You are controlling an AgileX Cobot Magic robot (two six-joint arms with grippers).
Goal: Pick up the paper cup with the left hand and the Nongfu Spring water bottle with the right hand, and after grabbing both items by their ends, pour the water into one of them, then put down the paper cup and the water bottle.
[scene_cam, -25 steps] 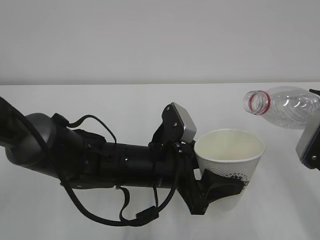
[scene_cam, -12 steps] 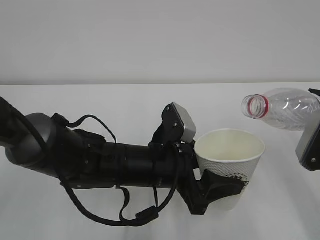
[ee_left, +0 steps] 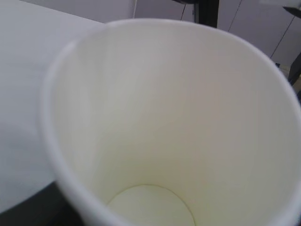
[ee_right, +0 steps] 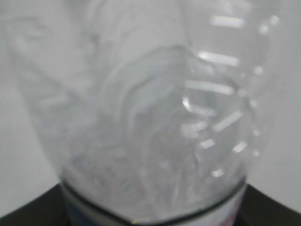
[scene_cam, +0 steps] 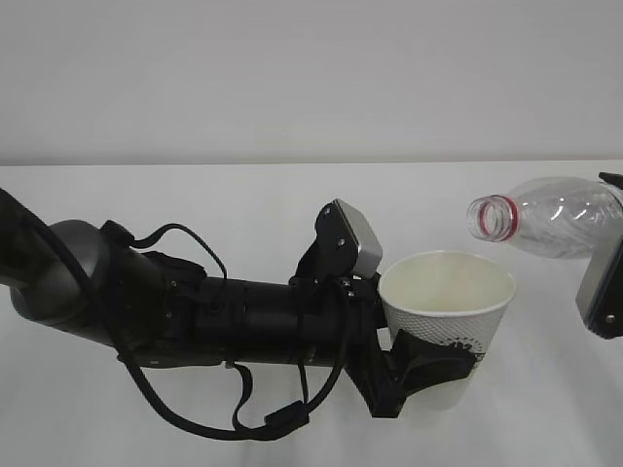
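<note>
Table: white and matte [scene_cam: 243,195], filling the lower part of the exterior view, with soft grey shadow under the arm.
Wall: plain pale grey [scene_cam: 292,68], meeting the table's far edge in a straight horizontal line.
Room beyond: dark upright post [ee_left: 207,12] and pale panels, glimpsed past the cup rim in the left wrist view.
Cup: white paper cup [scene_cam: 446,316] held upright above the table, dimpled side, dark logo low down; inside pale and apparently dry [ee_left: 155,141].
Left hand: black arm with cables and a grey square plate, gripper [scene_cam: 423,368] clamped on the cup's lower part.
Bottle: clear plastic bottle [scene_cam: 550,216] tipped nearly level, open red-ringed mouth pointing left, just above and to the right of the cup rim, not touching it.
Water: none seen leaving the mouth; blurred ribbed plastic [ee_right: 155,117] only in the right wrist view.
Right hand: at the right edge, light grey part [scene_cam: 602,287] visible; black fingertip in frame, closed around the bottle's far end.
</note>
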